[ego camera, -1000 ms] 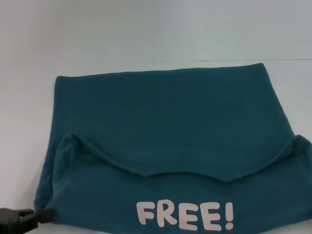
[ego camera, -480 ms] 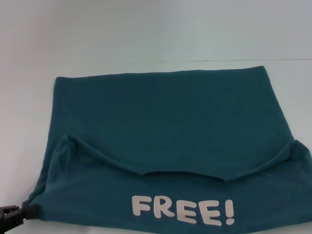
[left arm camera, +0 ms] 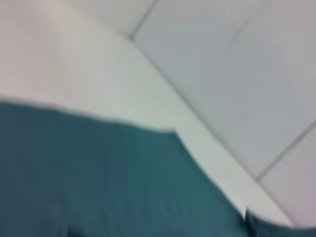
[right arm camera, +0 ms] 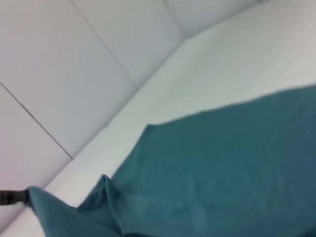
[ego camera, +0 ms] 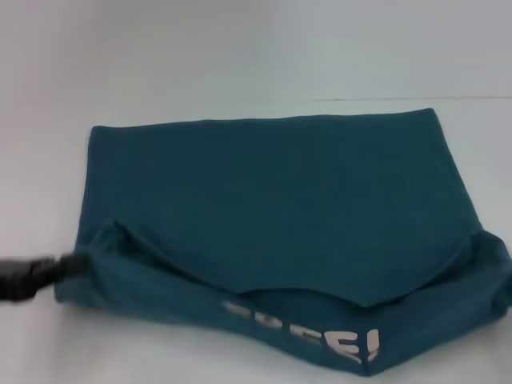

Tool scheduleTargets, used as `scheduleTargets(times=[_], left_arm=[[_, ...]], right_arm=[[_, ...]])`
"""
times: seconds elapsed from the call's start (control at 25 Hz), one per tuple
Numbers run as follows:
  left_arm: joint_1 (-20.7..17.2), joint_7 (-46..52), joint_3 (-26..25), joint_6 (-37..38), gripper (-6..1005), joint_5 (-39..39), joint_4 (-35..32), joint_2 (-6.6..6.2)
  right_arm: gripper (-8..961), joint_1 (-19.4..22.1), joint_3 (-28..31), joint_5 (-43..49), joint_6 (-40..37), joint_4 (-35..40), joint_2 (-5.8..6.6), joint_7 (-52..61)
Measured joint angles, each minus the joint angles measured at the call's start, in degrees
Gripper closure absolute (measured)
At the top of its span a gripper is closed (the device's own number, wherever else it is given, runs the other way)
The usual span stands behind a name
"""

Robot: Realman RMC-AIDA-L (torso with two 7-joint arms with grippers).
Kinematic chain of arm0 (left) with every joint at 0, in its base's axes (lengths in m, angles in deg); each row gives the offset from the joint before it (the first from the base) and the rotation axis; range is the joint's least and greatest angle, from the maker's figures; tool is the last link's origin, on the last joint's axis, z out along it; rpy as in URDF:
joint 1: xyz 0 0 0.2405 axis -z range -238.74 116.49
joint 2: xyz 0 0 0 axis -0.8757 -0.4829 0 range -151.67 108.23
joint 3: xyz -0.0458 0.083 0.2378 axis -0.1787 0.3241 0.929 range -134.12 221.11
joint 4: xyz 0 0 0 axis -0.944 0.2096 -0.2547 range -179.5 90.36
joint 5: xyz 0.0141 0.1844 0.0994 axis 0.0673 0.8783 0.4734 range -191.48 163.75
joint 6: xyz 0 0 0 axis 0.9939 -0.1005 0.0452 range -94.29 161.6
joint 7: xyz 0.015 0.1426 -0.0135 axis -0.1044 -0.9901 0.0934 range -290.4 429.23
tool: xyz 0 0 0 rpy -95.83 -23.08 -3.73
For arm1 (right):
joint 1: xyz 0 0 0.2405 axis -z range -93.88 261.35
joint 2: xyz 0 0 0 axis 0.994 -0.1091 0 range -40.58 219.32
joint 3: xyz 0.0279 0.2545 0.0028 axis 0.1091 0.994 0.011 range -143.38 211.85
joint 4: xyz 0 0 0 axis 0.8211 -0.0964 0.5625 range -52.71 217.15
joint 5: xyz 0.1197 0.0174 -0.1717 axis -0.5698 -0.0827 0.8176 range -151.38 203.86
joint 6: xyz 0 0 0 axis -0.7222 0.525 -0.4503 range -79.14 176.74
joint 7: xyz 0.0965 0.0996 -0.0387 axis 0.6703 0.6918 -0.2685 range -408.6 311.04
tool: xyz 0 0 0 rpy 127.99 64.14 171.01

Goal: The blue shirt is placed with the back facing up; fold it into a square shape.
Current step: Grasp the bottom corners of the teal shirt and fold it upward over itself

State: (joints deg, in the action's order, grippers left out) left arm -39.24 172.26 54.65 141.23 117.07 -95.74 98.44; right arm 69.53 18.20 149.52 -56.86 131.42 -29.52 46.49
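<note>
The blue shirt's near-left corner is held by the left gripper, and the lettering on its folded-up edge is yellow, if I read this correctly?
Not quite: the lettering is white, not yellow, as the head view shows. The rest stands: the left gripper is at the near-left corner of the blue shirt, holding it there.

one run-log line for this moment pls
left end effector: gripping near-left corner | blue shirt: near edge lifted, lettering half hidden | right end effector: out of view | table: white

A white table (ego camera: 240, 48) meets a pale panelled wall (right arm camera: 59, 59)
</note>
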Motion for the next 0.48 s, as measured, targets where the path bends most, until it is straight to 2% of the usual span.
scheduleTargets(times=[0.24,0.48], left_arm=[[6.5,1.8,-1.7,-7.7,977,-3.5,6.7,-2.03],[11.2,2.6,-1.4,-17.3,978,-5.8,11.4,-2.70]], right_arm=[[911,-6.2,1.2,-0.4,3.0,-0.4,0.59,1.1],[911,-11.0,0.2,-0.1,11.0,-0.7,1.21,3.6]])
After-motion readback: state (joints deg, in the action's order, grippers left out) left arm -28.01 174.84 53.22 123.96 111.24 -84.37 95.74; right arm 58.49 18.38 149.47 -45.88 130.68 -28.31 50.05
